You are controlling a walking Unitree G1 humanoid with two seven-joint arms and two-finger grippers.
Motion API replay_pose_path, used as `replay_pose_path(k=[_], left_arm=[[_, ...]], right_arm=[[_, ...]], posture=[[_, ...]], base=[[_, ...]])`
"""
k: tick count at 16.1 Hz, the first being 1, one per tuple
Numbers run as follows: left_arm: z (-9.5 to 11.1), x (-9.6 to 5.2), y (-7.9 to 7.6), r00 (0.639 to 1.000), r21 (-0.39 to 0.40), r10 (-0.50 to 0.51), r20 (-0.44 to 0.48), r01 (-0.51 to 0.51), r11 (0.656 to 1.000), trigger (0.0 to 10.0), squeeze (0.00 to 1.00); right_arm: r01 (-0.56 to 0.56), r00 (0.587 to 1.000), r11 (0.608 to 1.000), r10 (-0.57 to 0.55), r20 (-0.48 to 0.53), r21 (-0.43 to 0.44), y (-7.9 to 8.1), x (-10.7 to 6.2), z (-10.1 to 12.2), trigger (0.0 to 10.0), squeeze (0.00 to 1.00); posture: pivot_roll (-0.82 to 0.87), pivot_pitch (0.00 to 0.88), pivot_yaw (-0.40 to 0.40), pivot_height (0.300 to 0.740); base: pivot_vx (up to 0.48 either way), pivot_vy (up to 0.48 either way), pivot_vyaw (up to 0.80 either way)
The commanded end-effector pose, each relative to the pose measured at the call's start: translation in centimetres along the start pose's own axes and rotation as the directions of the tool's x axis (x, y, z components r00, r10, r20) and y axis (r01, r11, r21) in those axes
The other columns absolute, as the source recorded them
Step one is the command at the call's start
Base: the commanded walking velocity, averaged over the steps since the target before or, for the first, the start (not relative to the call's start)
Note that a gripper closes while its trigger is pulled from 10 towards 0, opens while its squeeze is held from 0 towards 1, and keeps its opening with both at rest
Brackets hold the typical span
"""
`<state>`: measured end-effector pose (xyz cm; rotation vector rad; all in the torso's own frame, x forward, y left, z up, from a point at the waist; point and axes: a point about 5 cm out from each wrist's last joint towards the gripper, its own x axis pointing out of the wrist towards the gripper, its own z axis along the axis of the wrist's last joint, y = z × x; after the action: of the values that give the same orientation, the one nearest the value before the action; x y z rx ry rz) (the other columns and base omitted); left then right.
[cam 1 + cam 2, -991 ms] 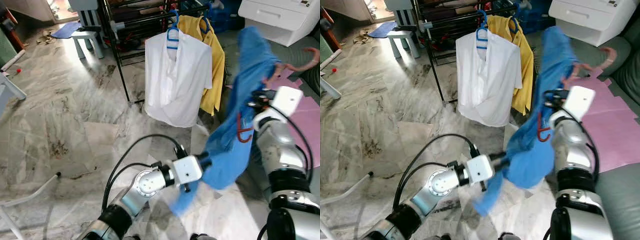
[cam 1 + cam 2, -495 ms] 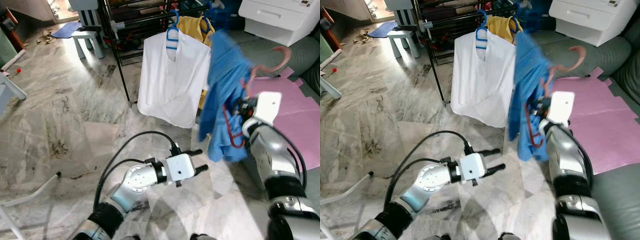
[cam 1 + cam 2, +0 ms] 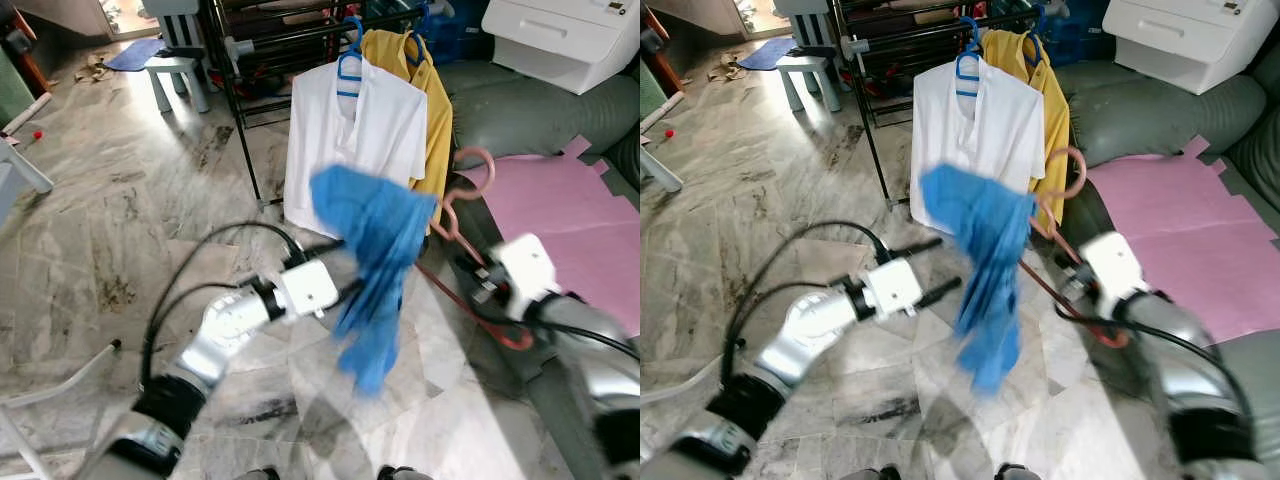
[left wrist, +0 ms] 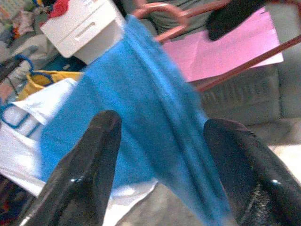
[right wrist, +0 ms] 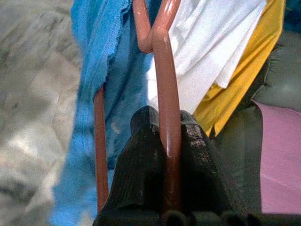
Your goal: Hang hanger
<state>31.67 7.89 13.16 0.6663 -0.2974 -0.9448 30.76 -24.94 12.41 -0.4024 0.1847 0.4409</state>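
Three shirts: one white shirt [image 3: 352, 150], one yellow shirt [image 3: 432, 110], one blue shirt [image 3: 375, 260]. Three hangers: two blue hangers [image 3: 347, 62], one red hanger [image 3: 470, 240]. One stool [image 3: 178, 72].

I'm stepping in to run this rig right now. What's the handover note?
Right gripper: shut on the red hanger, held low beside the grey sofa.
Left gripper: open, fingers either side of the blue garment; contact unclear.
The blue garment drapes off the hanger, partly slipped.
Black rack already carries a white shirt and a yellow shirt.
Left: hook the hanger on the rack.
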Motion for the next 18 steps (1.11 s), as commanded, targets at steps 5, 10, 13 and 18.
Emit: replay_pose_path(k=[5,10,13,18], left_arm=[[-0.1,-1.1,2.4,0.996,0.081,-0.076,-0.036,0.079,0.994,10.0,1.0],[-0.3,-1.2,3.4,0.99,0.077,-0.131,-0.054,0.135,0.988,10.0,1.0],[-0.6,-0.4,4.7,0.989,0.082,-0.12,-0.085,0.127,0.988,10.0,1.0],[-1.5,-0.3,4.8,0.974,0.075,-0.173,-0.146,0.185,0.98,10.0,0.0]], right_arm=[[-0.251,0.965,0.932,0.261,0.005,-0.263,0.6,-2.7,1.2,10.0,0.0],[-0.343,0.923,0.836,0.386,0.015,-0.428,1.5,-3.1,3.1,10.0,0.0],[-0.217,0.945,0.746,0.321,0.054,-0.63,0.3,-2.3,5.3,10.0,0.0],[-0.087,0.961,0.667,0.253,0.114,-0.74,-0.6,-1.7,6.4,10.0,0.0]], posture=[[-0.11,0.124,0.075,0.74],[-0.12,0.116,0.092,0.74],[-0.13,0.114,0.105,0.74],[-0.12,0.112,0.116,0.74]], base=[[0.0,0.0,0.0],[0.0,0.0,0.0],[0.0,0.0,0.0],[0.0,0.0,0.0]])
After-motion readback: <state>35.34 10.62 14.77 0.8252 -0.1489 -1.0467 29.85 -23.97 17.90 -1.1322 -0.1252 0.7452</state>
